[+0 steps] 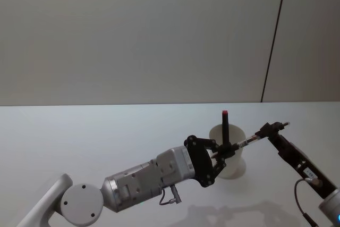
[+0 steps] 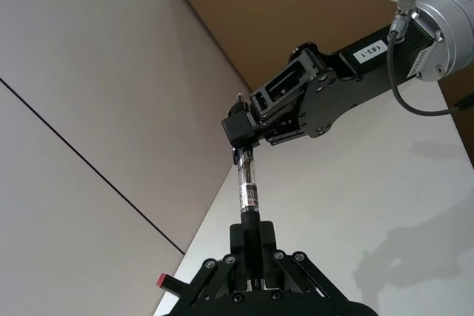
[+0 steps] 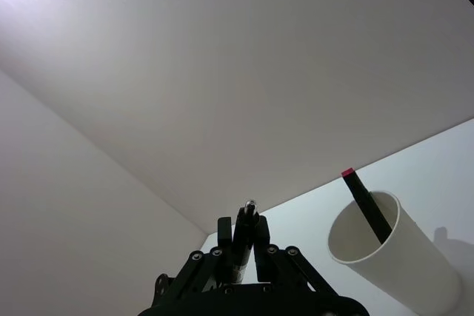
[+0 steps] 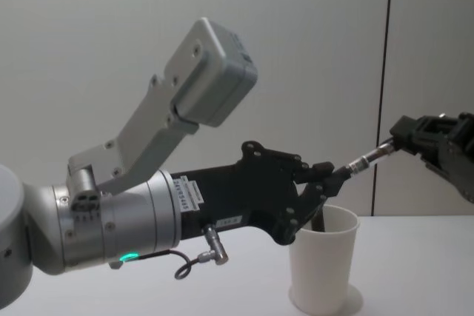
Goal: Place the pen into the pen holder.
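Pen (image 1: 245,142) spans both end effectors, left (image 1: 227,149) and right (image 1: 268,129), each clamped on one end above the pen holder (image 1: 228,152). Right wrist view reveals a red-tipped black pen (image 3: 367,206) standing inside.

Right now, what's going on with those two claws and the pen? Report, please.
Left end effector and right end effector both shut on one pen, held above the cup. A red-capped pen already stands inside. Nothing in the way.
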